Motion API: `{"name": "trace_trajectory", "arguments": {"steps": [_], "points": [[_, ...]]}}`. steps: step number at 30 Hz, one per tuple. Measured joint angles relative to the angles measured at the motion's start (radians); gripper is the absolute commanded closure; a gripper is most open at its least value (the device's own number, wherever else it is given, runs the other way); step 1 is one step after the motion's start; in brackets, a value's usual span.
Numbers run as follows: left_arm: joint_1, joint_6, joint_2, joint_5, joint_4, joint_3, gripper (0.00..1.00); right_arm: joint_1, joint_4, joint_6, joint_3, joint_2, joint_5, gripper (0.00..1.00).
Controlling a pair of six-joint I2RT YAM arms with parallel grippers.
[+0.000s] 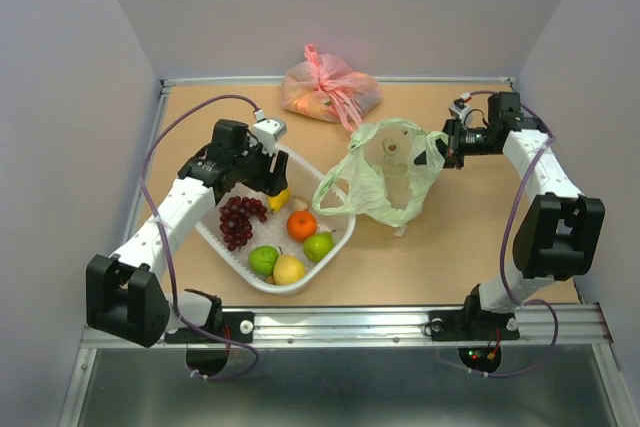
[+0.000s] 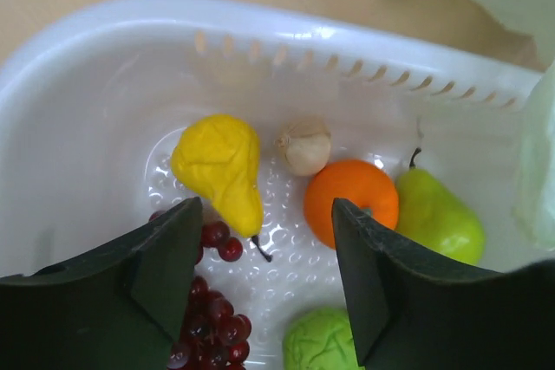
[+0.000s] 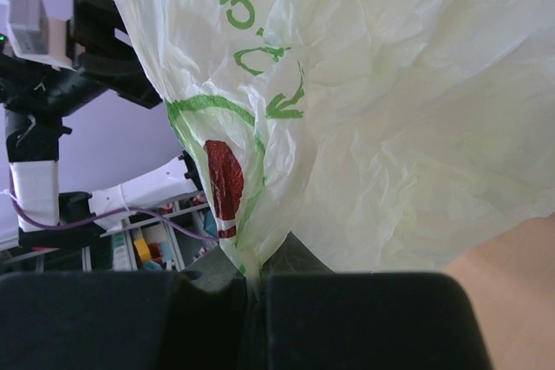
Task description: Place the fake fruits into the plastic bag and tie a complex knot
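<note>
Tan bench [image 1: 450, 247], viewed from my remote station: the left end effector [image 2: 264, 249] hangs released over the white perforated plastic basket [image 2: 87, 127], nothing between its fingers. Below it lies the glossy yellow plastic pear [image 2: 218, 166], long axis slanting, stem end pointing back toward the wrist camera, fat end toward the basket's far wall. A round orange fruit [image 2: 351, 201] sits just beside a green pear [image 2: 438, 214]; a dark red grape bunch [image 2: 212, 309] and a green round fruit [image 2: 321, 344] lie nearer. My right end effector [image 1: 447, 144] is clenched on the rim of the thin pale green plastic bag [image 1: 385, 182], which stands just right of the basket, mouth upward. A tied pink bag [image 1: 325, 87] sits at the far edge.
</note>
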Motion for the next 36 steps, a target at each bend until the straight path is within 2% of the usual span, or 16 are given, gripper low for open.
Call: {"name": "trace_trajectory", "arguments": {"steps": [1,5,6,13,27,29,32,33,36], "points": [[0.000,0.018,0.001,-0.003,-0.008,-0.022,0.22,0.000,0.000,0.000,0.000,0.001,0.000,0.99],[0.000,0.088,0.015,-0.006,0.002,-0.045,0.21,0.000,-0.003,-0.001,0.000,0.001,0.000,1.00],[0.000,0.102,0.022,-0.006,0.007,-0.045,0.05,0.000,-0.003,-0.001,0.000,0.001,0.000,1.00],[-0.018,0.138,0.154,-0.024,0.038,-0.047,0.04,0.000,-0.007,-0.007,0.000,0.001,0.000,1.00],[-0.039,0.067,0.313,-0.111,0.082,-0.072,0.06,0.000,-0.012,-0.016,0.000,0.001,0.000,0.99],[-0.039,0.061,0.335,-0.114,0.090,-0.072,0.09,0.000,-0.014,-0.018,0.000,0.001,0.000,0.99],[-0.041,0.048,0.354,-0.122,0.099,-0.055,0.22,0.000,-0.017,-0.020,0.000,0.001,0.001,1.00],[-0.041,0.047,0.358,-0.123,0.100,-0.051,0.31,0.000,-0.018,-0.020,0.000,0.001,0.001,1.00],[-0.041,0.043,0.366,-0.124,0.099,-0.042,0.45,0.000,-0.018,-0.020,0.000,0.001,0.001,1.00]]}}
